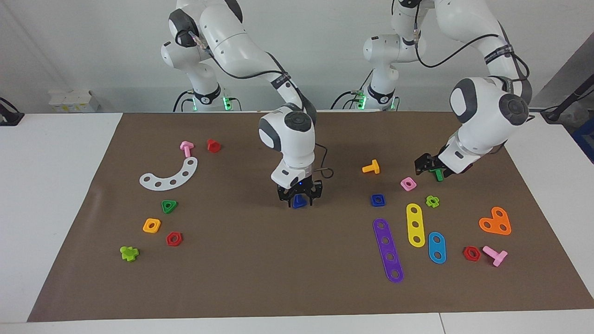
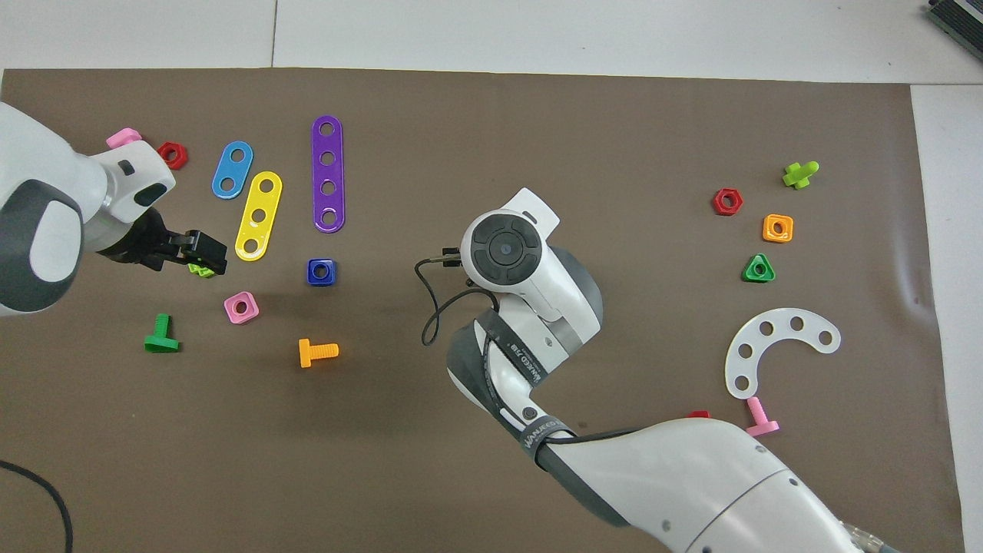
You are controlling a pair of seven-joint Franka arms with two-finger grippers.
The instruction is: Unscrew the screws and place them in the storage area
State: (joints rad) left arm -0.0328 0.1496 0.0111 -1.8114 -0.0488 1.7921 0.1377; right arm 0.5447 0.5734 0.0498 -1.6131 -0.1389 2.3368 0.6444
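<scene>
My right gripper (image 1: 300,198) hangs low over the middle of the brown mat, closing on the small blue screw (image 1: 298,202), whose triangular head shows between the fingers. In the overhead view the right wrist (image 2: 505,247) hides both. The storage area is the stretch of mat around the white curved strip (image 1: 169,175) (image 2: 776,346), toward the right arm's end, with loose coloured parts around it. My left gripper (image 1: 426,166) (image 2: 203,252) is in the air over a lime cross-shaped part (image 2: 201,269), beside a green T-shaped screw (image 1: 437,174) (image 2: 161,335).
Around the left gripper lie a pink square nut (image 1: 408,183), a blue square nut (image 1: 378,200), an orange screw (image 1: 371,167), purple (image 1: 388,250), yellow (image 1: 415,225) and blue (image 1: 436,247) strips and an orange plate (image 1: 495,221). By the white strip lie a green nut (image 1: 169,206) and an orange nut (image 1: 151,225).
</scene>
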